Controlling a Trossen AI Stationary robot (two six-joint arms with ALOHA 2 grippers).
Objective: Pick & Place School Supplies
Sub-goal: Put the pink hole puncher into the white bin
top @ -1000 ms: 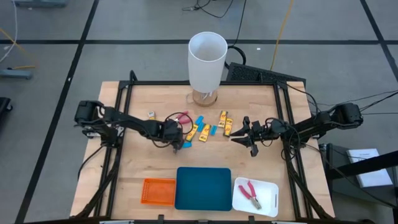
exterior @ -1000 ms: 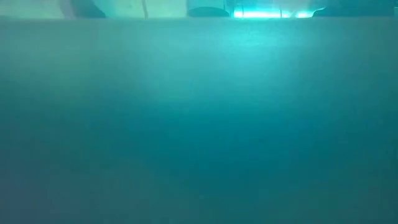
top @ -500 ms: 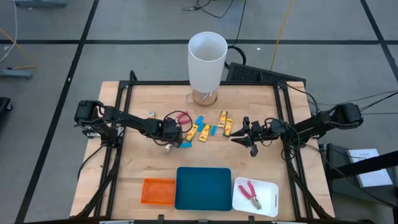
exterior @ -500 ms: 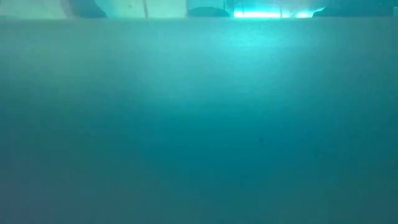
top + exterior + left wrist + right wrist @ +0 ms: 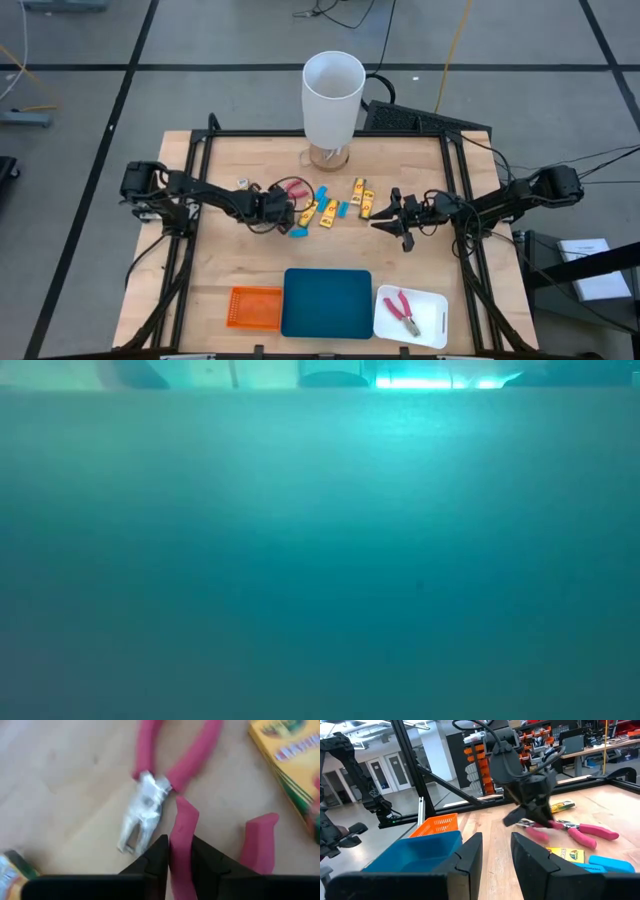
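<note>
My left gripper [image 5: 274, 210] stands left of centre, shut on one red-handled plier tool [image 5: 182, 827]. A second plier tool [image 5: 145, 812] lies flat on the wood just beyond it. Yellow pieces [image 5: 318, 212] [image 5: 362, 195] and light-blue blocks [image 5: 321, 194] [image 5: 298, 232] lie scattered at the table's middle. My right gripper [image 5: 378, 218] hovers right of them, its fingers [image 5: 470, 857] slightly apart with nothing between. A third plier tool [image 5: 402, 308] lies in the white tray [image 5: 432, 318]. My left gripper pinches one red handle [image 5: 183, 832] of the plier tool between its two fingers, close to the handle's free end. The fingers come slanting down from the table's left. The other handle [image 5: 260, 842] sticks out beside it. The tool's head is hidden under the gripper.
A tall white cylinder [image 5: 333, 95] stands at the far middle. Along the near edge sit an orange tray [image 5: 253, 307], a teal tray [image 5: 327, 302] and the white tray. A teal surface fills the low view. A black frame [image 5: 200, 150] rims the table.
My left gripper has shifted a little toward the table's far edge, staying over the red plier tools. My right arm has kept still.
</note>
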